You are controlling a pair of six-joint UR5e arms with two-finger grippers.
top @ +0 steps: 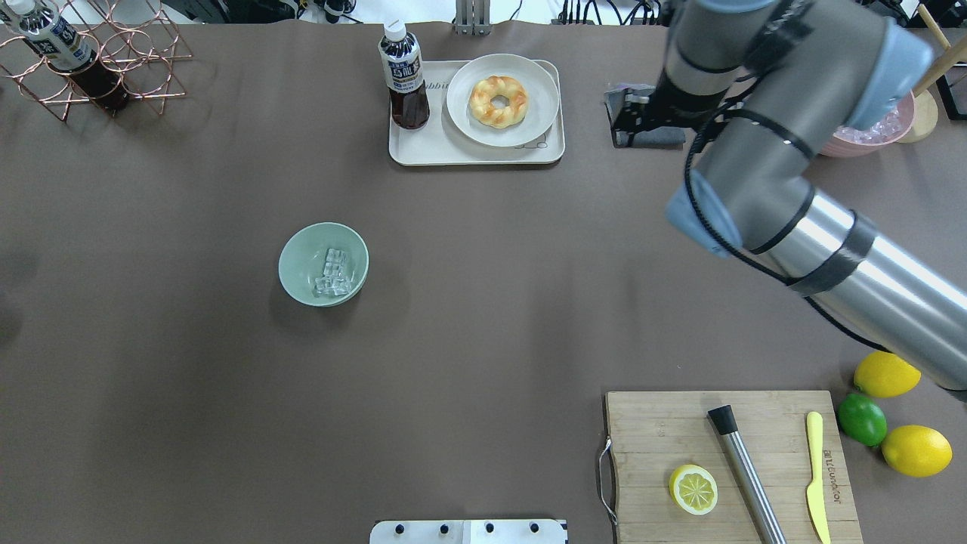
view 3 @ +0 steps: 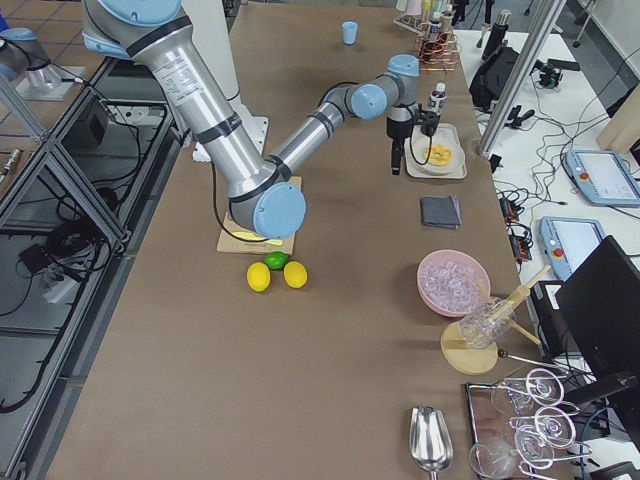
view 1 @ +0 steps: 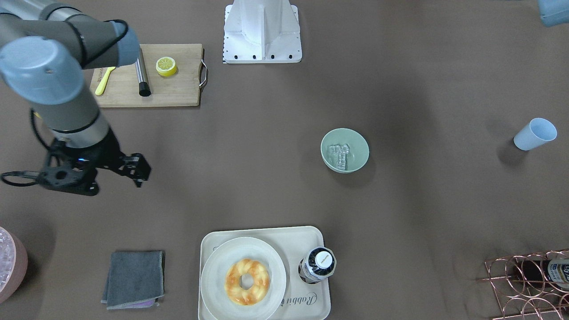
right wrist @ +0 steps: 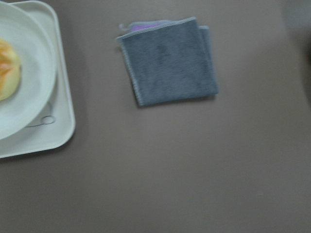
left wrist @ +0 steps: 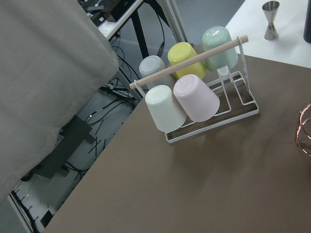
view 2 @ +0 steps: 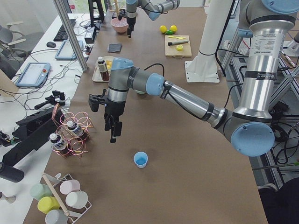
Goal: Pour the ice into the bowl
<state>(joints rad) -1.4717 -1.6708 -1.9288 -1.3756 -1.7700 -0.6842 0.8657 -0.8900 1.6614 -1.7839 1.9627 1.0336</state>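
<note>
The pale mint-green bowl (view 1: 351,135) stands on the brown table and holds a few clear ice cubes (view 1: 340,153). It also shows in the overhead view (top: 302,261) with the ice (top: 335,272) in it. The pale blue cup (view 1: 534,134) stands empty, well apart from the bowl, and also shows in the exterior left view (view 2: 140,159). My left gripper (view 2: 113,133) hangs above the table beside the cup; it is open. My right gripper (top: 616,117) is open and empty, hovering between the cutting board and the grey cloth (right wrist: 167,60) far from the bowl.
A cream tray (top: 408,151) holds a plate with a doughnut (top: 498,100) and a bottle (top: 405,79). A cutting board (top: 650,423) carries a lemon half, a knife and a metal rod. The pink tub of ice (view 3: 452,282), a copper rack (top: 113,53) and a cup rack (left wrist: 194,92) stand at the edges.
</note>
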